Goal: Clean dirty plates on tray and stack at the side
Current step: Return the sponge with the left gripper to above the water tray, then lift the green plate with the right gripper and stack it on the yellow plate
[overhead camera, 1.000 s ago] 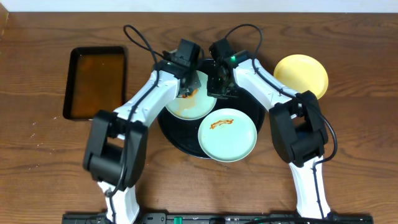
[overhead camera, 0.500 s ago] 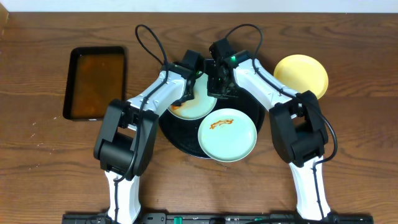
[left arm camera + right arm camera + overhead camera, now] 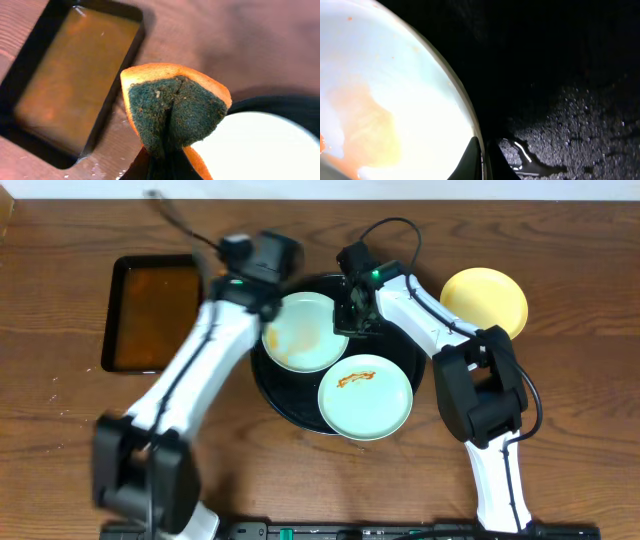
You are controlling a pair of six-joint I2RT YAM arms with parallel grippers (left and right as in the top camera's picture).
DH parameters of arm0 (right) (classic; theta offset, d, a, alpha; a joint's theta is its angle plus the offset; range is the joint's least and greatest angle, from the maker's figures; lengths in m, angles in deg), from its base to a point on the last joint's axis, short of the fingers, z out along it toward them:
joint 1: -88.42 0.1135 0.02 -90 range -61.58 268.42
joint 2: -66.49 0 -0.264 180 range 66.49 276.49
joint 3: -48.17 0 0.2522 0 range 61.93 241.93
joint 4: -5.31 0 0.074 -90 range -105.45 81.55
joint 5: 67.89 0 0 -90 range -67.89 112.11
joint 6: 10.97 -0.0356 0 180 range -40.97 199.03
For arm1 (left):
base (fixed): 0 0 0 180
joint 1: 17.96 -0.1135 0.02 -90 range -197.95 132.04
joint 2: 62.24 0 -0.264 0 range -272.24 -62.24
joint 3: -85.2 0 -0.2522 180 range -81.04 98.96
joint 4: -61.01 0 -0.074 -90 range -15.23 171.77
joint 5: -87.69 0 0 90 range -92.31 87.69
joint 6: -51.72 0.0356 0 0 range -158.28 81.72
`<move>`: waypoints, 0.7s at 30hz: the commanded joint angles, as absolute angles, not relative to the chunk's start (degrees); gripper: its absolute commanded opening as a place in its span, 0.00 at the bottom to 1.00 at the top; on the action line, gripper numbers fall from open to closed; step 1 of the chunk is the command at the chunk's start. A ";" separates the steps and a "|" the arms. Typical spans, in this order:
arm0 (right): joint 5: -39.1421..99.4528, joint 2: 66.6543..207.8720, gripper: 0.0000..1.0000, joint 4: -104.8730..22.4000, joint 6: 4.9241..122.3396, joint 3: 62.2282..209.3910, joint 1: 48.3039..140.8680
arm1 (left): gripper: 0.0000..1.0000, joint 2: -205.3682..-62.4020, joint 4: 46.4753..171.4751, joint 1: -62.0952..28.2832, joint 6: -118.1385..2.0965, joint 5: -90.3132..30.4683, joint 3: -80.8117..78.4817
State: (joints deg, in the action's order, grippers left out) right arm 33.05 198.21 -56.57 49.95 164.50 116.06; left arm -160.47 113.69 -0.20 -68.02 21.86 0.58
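A pale mint-blue plate [image 3: 303, 332] smeared with orange sauce lies on the round black tray [image 3: 405, 352], and it also shows in the right wrist view [image 3: 385, 100]. My right gripper [image 3: 345, 323] is shut on this plate's right rim [image 3: 480, 155]. A second mint-blue plate [image 3: 365, 397] with a sauce streak rests on the tray's front edge. A pale yellow plate [image 3: 485, 300] lies on the table at the right. My left gripper [image 3: 262, 260], blurred by motion, is shut on an orange and green sponge [image 3: 172, 112] above the tray's left rim [image 3: 280, 102].
A rectangular black tray [image 3: 155, 310] with orange-brown liquid stands at the left, and it also shows in the left wrist view [image 3: 75, 80]. Water drops lie on the wood beside it. The round tray's floor [image 3: 580, 130] is wet.
My left arm has swung left and back off the smeared plate, toward the rectangular tray, with the sponge in it. The sauce on the plate is more spread. The right gripper has not moved.
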 commanded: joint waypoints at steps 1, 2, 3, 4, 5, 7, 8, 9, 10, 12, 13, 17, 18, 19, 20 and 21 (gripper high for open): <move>37.05 199.37 0.01 -54.01 57.18 163.67 115.30 | 0.08 -154.94 113.29 -11.19 -67.67 3.19 0.34; 37.14 199.17 0.01 -53.64 58.52 163.82 115.30 | 0.08 -154.66 113.69 -14.93 -67.67 -1.42 0.34; 36.70 198.89 0.01 -53.62 60.20 164.17 115.30 | 0.08 -154.68 114.49 -17.90 -67.67 -4.42 0.34; 36.09 198.58 0.01 -53.73 61.16 164.52 115.30 | 0.08 -154.90 115.63 -21.03 -67.65 -6.43 0.28; 35.48 198.19 0.01 -53.99 61.66 164.93 115.30 | 0.08 -155.18 117.14 -23.47 -67.67 -7.28 0.21; 34.87 196.99 0.01 -54.73 63.35 166.20 115.30 | 0.08 -155.88 120.79 -28.22 -67.67 -7.69 0.17; 33.86 196.11 0.01 -55.30 63.76 167.01 115.30 | 0.08 -156.21 122.32 -29.90 -67.67 -7.74 0.17; 30.97 194.85 0.01 -56.09 63.89 168.06 115.30 | 0.08 -156.47 124.13 -31.89 -67.69 -8.07 0.17; 28.48 193.82 0.01 -56.57 63.89 168.63 115.45 | 0.08 -156.54 125.16 -33.38 -67.65 -8.83 0.17; 23.43 191.87 0.01 -57.49 63.92 169.57 115.82 | 0.08 -156.54 125.71 -34.97 -67.65 -10.43 0.17; 18.76 189.77 0.01 -58.10 64.29 170.20 116.26 | 0.08 -156.54 125.62 -35.74 -67.65 -11.58 0.17; 7.33 183.65 0.01 -58.36 68.68 170.42 118.05 | 0.08 -156.54 124.50 -36.04 -67.61 -12.17 0.17; 3.46 182.23 0.01 -58.25 69.64 170.42 118.75 | 0.08 -156.54 124.40 -36.04 -67.63 -12.15 0.17; 0.31 181.14 0.01 -58.08 70.80 170.42 119.40 | 0.08 -156.54 124.31 -36.06 -67.65 -12.15 0.17; -2.95 180.11 0.01 -57.77 72.13 170.44 120.10 | 0.08 -156.54 124.24 -36.04 -67.65 -12.15 0.17; -5.50 179.26 0.01 -57.53 73.34 170.44 120.85 | 0.08 -156.54 124.20 -36.04 -67.65 -12.15 0.17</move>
